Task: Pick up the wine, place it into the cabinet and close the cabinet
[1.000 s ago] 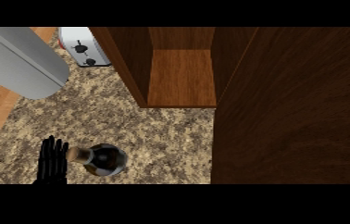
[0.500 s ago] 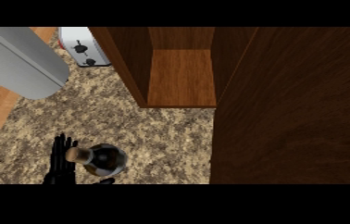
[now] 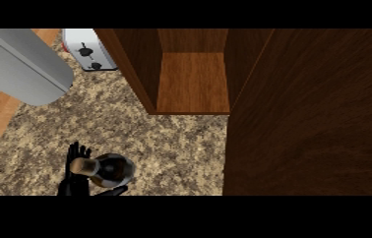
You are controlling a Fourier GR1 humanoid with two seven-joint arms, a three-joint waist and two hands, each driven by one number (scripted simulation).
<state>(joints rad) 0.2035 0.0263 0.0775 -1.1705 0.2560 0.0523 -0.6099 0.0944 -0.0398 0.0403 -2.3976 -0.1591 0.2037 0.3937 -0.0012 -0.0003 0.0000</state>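
The wine bottle (image 3: 110, 171) stands upright on the speckled counter near the lower left, seen from above with its pale cork top (image 3: 83, 165). My left hand (image 3: 73, 179) is right against the bottle's left side. Its fingers (image 3: 76, 151) point straight up, and its thumb (image 3: 116, 190) shows below the bottle. The bottle hides part of the palm. The open wooden cabinet (image 3: 193, 82) lies further back at the centre, with a bare shelf inside. My right hand does not show.
The cabinet's dark open door (image 3: 301, 119) fills the right side. A white toaster (image 3: 88, 55) stands at the back left. A large grey rounded body (image 3: 29, 70) hangs over the upper left. The counter's left edge (image 3: 9, 115) borders an orange floor.
My left hand has slid right, from a little apart to right against the bottle, and its thumb now shows below it. The bottle has stayed where it was.
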